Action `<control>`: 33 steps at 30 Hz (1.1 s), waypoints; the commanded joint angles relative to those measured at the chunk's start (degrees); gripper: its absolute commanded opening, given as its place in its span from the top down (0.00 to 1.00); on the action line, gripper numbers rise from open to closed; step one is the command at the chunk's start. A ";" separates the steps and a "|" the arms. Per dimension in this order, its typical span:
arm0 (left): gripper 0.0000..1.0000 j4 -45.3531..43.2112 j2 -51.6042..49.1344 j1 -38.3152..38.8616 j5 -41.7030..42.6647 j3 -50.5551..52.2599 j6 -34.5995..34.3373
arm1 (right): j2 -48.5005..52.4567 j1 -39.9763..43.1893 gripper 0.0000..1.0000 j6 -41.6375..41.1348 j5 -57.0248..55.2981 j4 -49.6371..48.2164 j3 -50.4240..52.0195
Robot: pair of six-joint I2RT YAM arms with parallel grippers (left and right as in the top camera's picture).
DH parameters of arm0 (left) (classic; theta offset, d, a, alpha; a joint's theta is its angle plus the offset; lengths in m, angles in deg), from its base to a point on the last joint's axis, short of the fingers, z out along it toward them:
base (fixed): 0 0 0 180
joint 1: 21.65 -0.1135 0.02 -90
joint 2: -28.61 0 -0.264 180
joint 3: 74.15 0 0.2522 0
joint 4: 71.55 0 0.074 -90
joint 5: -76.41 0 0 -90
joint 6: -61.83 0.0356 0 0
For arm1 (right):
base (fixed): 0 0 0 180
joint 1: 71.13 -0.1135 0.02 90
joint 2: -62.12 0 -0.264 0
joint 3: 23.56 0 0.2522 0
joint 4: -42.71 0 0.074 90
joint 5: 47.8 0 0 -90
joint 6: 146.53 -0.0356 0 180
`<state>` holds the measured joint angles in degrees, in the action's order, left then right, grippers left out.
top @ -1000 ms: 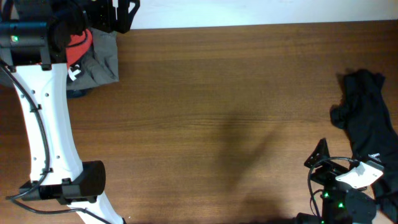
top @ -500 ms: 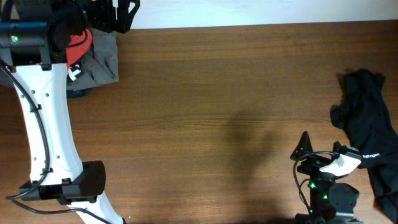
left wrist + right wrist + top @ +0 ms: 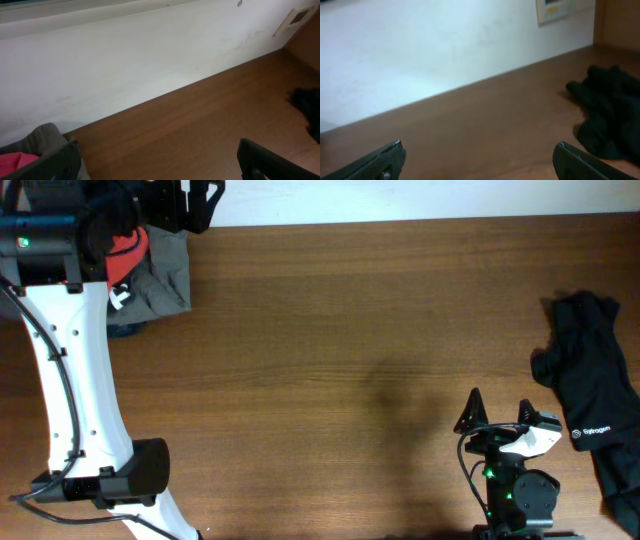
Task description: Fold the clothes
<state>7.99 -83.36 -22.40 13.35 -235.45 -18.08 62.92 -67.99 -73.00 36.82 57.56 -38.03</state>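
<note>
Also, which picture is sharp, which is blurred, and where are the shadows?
Overhead: sharp and evenly lit, with a faint shadow on the table. Left wrist: fairly clear, the wall bright. Right wrist: soft, and the black garment shows almost no detail.

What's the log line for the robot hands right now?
left gripper open, empty | right gripper open, empty | red-grey pile far left corner | black garment right edge

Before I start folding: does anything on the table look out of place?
Nothing looks damaged, but nothing is laid out flat. A black garment lies crumpled at the right edge, and red and grey clothes sit bunched in the far-left corner.
</note>
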 commanded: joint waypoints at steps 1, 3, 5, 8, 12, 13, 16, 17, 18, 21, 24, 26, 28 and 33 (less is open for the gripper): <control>0.01 -0.09 0.11 -0.09 -0.02 0.17 0.74 | -0.59 -0.55 0.01 -0.04 -2.82 -3.80 0.39; 0.01 -0.09 0.11 -0.09 -0.02 0.17 0.74 | -0.59 -0.52 0.01 -0.02 -3.02 -7.56 0.39; 0.01 -0.09 0.11 -0.09 0.00 0.17 0.74 | -0.59 -0.55 0.01 -0.04 -2.99 -11.58 0.39; 0.01 -0.09 0.11 -0.09 -0.02 0.17 0.74 | -0.59 -0.55 0.01 -0.02 -3.02 -14.47 0.39; 0.01 -0.07 0.11 -0.09 -0.02 0.17 0.74 | -0.59 -0.55 0.01 1.27 -2.99 -16.52 0.39; 0.01 -0.09 0.11 -0.09 0.00 0.17 0.74 | -0.59 -0.55 0.01 1.29 -3.02 -16.68 0.39; 0.01 -0.09 0.11 -0.09 -0.02 0.17 0.74 | -0.59 -0.55 0.01 1.77 -2.99 -16.72 0.39; 0.01 -0.09 0.11 -0.09 0.00 0.17 0.74 | -0.59 -0.55 0.01 2.69 -2.91 -16.74 0.39; 0.01 -0.09 0.11 -0.09 -0.02 0.17 0.74 | -0.59 -0.55 0.01 3.43 -2.78 -16.76 0.39; 0.01 -0.09 0.11 -0.09 -0.02 0.17 0.74 | -0.59 -0.55 0.01 6.67 -2.80 -16.59 0.39; 0.01 -0.09 0.11 -0.09 -0.02 0.17 0.74 | -0.59 -0.55 0.01 7.30 -2.82 -15.98 0.39; 0.01 -0.09 0.11 -0.11 -0.02 0.17 0.74 | -0.59 -0.55 0.01 7.28 -2.80 -13.55 0.39; 0.01 -0.09 0.11 -0.09 0.00 0.17 0.74 | -0.59 -0.55 0.01 7.28 -2.82 -11.69 0.39; 0.01 -0.09 0.11 -0.09 -0.02 0.17 0.74 | -0.59 -0.55 0.01 7.28 -3.02 -3.65 0.39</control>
<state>8.01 -83.36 -22.40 13.35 -235.45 -18.08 62.92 -68.19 -66.55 34.54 50.72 -37.90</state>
